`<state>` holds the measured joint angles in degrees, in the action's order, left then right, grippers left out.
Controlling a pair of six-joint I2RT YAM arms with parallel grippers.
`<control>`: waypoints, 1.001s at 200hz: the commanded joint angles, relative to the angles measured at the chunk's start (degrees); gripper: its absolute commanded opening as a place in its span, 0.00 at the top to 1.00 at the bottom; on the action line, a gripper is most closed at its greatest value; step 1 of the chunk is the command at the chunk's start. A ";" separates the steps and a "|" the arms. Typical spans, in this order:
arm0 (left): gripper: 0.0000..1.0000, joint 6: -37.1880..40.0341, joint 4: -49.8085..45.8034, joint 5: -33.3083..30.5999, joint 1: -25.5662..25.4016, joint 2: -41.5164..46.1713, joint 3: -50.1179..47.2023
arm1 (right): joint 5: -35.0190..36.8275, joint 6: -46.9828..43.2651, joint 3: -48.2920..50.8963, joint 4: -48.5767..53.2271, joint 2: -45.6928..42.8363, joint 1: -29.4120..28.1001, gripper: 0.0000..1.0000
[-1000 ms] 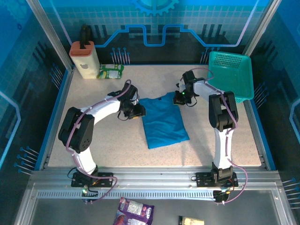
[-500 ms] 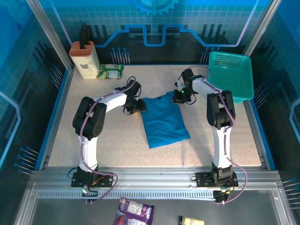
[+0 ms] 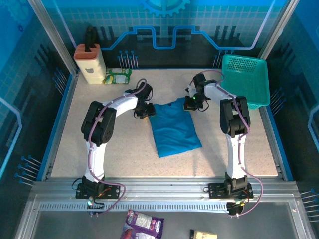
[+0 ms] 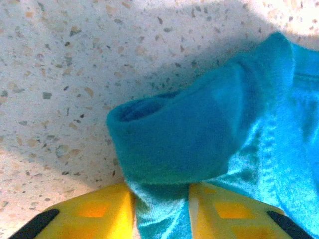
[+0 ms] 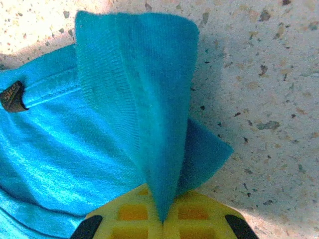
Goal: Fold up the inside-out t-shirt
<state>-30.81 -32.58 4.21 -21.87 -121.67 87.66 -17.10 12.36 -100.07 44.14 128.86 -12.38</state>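
My left gripper (image 4: 161, 201) just slid in, fingers narrowed onto t-shirt (image 3: 174, 130) corner, left of frame centre — right gripper (image 5: 163, 211) pinching opposite corner tight — fold can start.

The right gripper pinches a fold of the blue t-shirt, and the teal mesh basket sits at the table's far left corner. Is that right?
Not quite. The teal mesh basket sits at the table's far right corner, as the top external view shows. The rest stands: the right gripper pinches a fold of the blue t-shirt.
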 commanded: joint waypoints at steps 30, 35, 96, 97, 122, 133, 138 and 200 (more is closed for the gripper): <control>0.70 1.91 0.65 -4.55 -3.90 -3.49 3.48 | -0.29 -0.76 0.96 2.19 -0.36 -0.85 1.00; 0.71 2.01 0.52 -4.95 -4.20 -3.37 3.49 | -0.31 -0.68 1.02 2.24 -0.38 -0.80 1.00; 0.91 4.58 -0.43 -11.44 -7.61 -2.35 5.03 | 0.06 -0.63 2.44 1.63 -1.24 -0.80 1.00; 0.91 4.64 -0.54 -11.60 -7.68 -2.39 5.14 | 0.10 -0.61 2.48 1.60 -1.28 -0.80 1.00; 0.93 7.49 -2.86 -17.71 -9.97 -3.02 7.61 | 0.08 -0.33 2.74 1.47 -1.33 -0.76 1.00; 0.92 9.20 -4.35 -21.58 -11.23 -3.78 8.88 | 0.18 -0.23 2.84 1.48 -1.34 -0.76 1.00; 0.92 9.86 -5.05 -23.35 -11.78 -4.14 9.30 | 0.14 -0.23 2.86 1.48 -1.41 -0.79 1.00; 0.71 12.64 -3.30 -25.36 -13.61 -2.79 8.13 | 0.35 -0.14 2.96 1.56 -1.53 -0.73 1.00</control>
<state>-19.55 -36.62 -22.17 -36.10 -125.64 96.33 -16.95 12.38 -98.43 43.94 128.46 -12.38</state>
